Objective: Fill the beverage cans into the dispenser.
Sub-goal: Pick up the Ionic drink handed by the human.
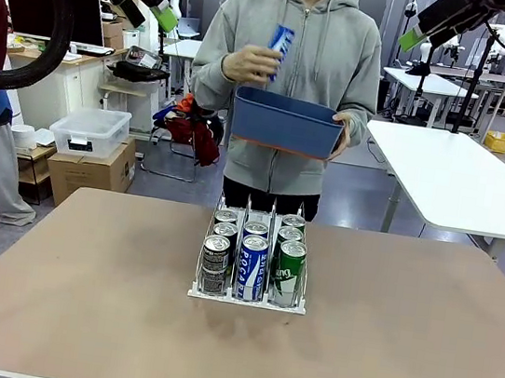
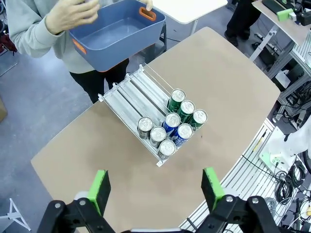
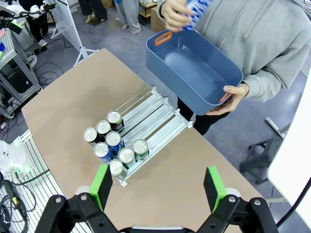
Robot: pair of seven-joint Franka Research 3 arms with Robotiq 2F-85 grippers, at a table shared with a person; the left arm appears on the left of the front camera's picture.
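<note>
The dispenser stands mid-table, its three lanes running toward the person. Several beverage cans fill its near end: black-and-silver cans in the left lane, blue-and-white cans in the middle and green cans on the right. The far halves of the lanes are bare. A person at the far side lifts one blue-and-white can above a blue bin. My left gripper and right gripper hang high above the table, both open and holding nothing.
The person holds the blue bin by one handle, just beyond the table's far edge, and it looks bare inside. The brown table spreads wide around the dispenser. A white table stands behind at right, with storage boxes on the floor at left.
</note>
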